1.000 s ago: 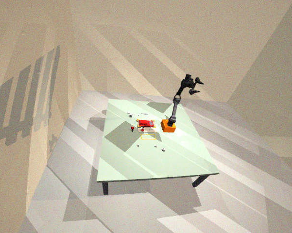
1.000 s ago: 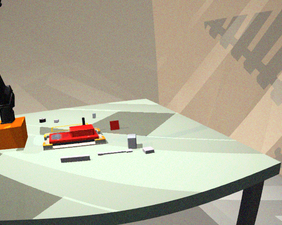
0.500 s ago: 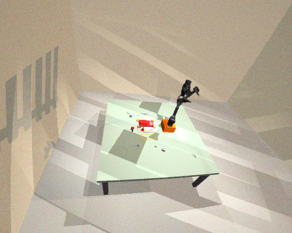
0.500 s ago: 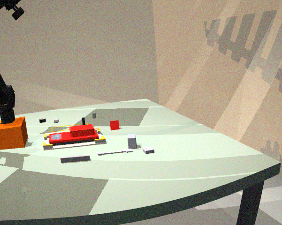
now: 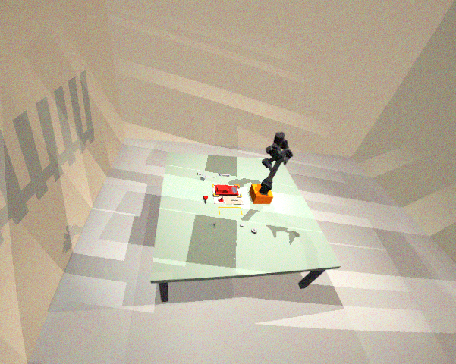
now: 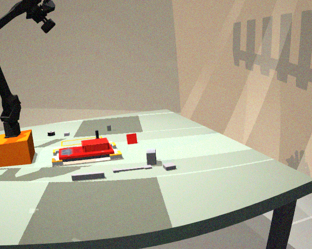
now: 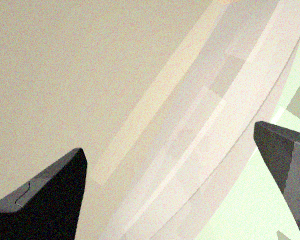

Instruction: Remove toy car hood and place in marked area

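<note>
The toy car (image 5: 226, 193) (image 6: 75, 152) is long and red with yellow corner pieces. A raised red part (image 6: 95, 145) sits on it, and a grey patch is at its other end; I cannot tell for certain which part is the hood. The marked area is a thin yellow outline (image 5: 231, 214) (image 6: 78, 139) on the table beside the car. My gripper (image 6: 51, 16) (image 7: 172, 143) is open and empty, high above the table and away from the car. The wrist view shows neither car nor outline.
The arm stands on an orange block (image 5: 261, 194) (image 6: 13, 150) beside the car. A red piece (image 5: 205, 197) (image 6: 131, 138), a grey block (image 6: 151, 156), a grey bar (image 6: 87, 176) and a dark round piece (image 5: 253, 230) (image 6: 51, 133) lie around the car.
</note>
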Controlling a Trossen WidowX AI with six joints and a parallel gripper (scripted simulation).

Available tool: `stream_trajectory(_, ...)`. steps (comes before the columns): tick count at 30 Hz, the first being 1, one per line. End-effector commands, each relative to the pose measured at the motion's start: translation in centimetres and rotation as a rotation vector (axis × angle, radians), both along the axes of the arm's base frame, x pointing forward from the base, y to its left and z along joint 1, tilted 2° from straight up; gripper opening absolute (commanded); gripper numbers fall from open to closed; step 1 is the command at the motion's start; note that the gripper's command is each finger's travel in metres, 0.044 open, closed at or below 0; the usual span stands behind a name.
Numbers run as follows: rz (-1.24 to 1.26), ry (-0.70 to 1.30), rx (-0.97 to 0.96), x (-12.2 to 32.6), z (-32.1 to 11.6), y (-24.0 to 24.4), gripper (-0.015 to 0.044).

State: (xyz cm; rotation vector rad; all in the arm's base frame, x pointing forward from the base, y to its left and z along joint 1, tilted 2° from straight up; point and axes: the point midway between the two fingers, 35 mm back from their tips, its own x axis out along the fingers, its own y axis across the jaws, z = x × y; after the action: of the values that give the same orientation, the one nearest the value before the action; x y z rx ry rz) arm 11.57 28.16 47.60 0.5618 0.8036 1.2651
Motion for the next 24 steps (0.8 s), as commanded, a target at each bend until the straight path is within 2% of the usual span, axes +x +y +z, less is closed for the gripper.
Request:
stream_trajectory(1, -0.122, -0.013, -0.111, 5.0, -3.6, 0.5, 0.0440)
stream_trajectory(6, -0.253, -0.020, -0.250, 10.8, -8.1, -0.3, 0.0440)
stream_trajectory(14, -0.439, 0.008, -0.479, 18.0, -15.2, -4.2, 0.0440)
stream_trajectory(24, -0.588, 0.075, -0.749, 24.5, -23.5, -12.1, 0.0440)
